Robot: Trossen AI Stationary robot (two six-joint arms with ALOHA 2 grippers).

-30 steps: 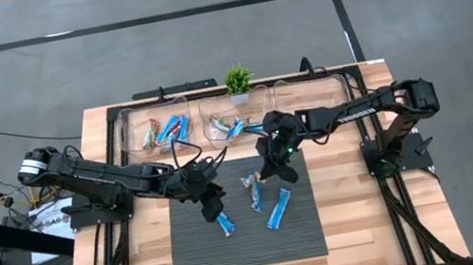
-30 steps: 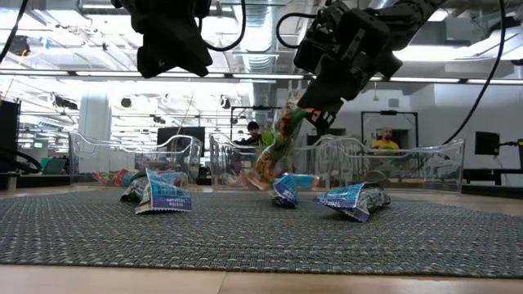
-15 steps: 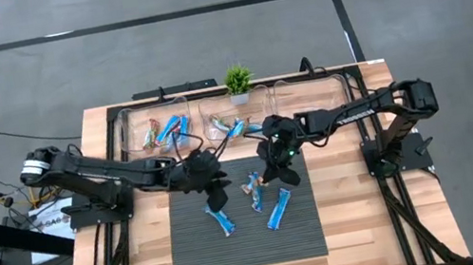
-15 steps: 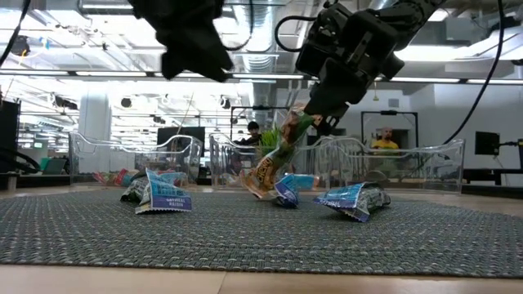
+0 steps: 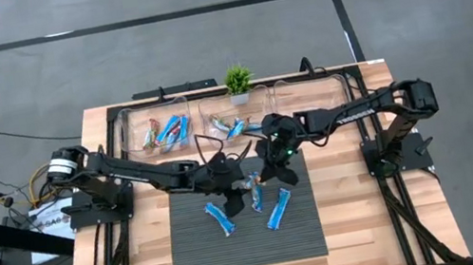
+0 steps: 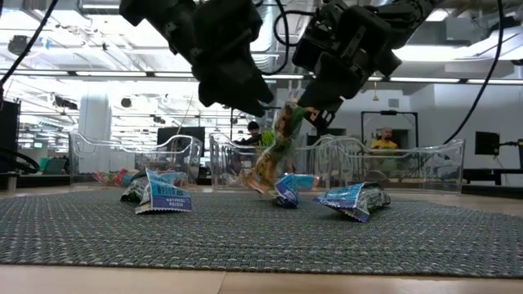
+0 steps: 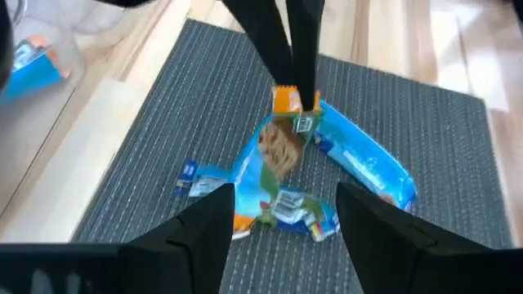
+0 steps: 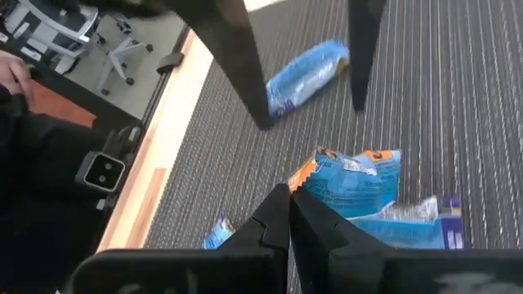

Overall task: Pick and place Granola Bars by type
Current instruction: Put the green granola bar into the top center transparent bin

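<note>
My right gripper [image 6: 315, 110] is shut on a tan and orange granola bar [image 6: 274, 151] above the middle of the grey mat [image 5: 198, 250]. My left gripper [image 7: 283, 196] stands open close to the left of that bar, above the mat, touching nothing. Its fingers [image 8: 237, 65] show ahead in the right wrist view. A blue bar [image 5: 220, 219] lies flat on the mat at the left and another [image 5: 278, 208] at the right. A third blue bar [image 7: 282, 204] lies under the held bar. My right gripper pinches the bar's orange top end [image 7: 286, 100] between its two fingers. The fingers come from above, pointing down at a slant. The bar hangs tilted below them, and its lower end [image 6: 261, 178] reaches down among the blue bars on the mat.
Clear trays stand along the far edge: the left one [image 5: 135, 140] holds several bars, and the middle one [image 5: 212, 115] holds a few. A small green plant [image 5: 237, 79] stands behind them. The mat's near third is bare.
My left gripper has gone from above the left blue bar toward the table's right edge, up to the bar that my right gripper holds.
</note>
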